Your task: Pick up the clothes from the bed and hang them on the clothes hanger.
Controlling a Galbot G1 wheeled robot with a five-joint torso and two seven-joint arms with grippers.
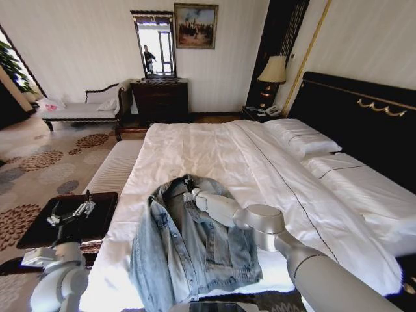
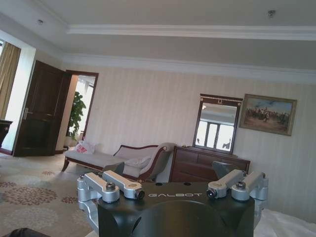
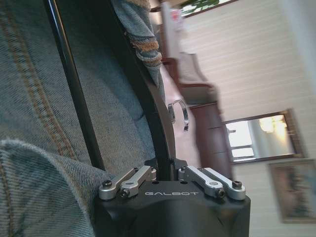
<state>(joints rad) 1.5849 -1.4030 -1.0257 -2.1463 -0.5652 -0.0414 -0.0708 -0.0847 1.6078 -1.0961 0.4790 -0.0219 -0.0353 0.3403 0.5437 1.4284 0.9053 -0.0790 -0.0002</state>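
With the right gripper (image 3: pixel 172 174) jaws clamped on the clothes hanger (image 3: pixel 153 106) inside the denim jacket (image 1: pixel 188 250) on the bed's (image 1: pixel 221 153) near edge, the hanger could be twisted free by fabric drag.

The one word that reads is GALBOT, in pale capitals on the black housing of the left gripper (image 2: pixel 173 195), between its two silver linkages, and again on the black housing of the right gripper (image 3: pixel 172 173), just below its linkages; the pink marks on a white bag (image 2: pixel 84 146) lying on the chaise (image 2: pixel 123 160) are too small to read
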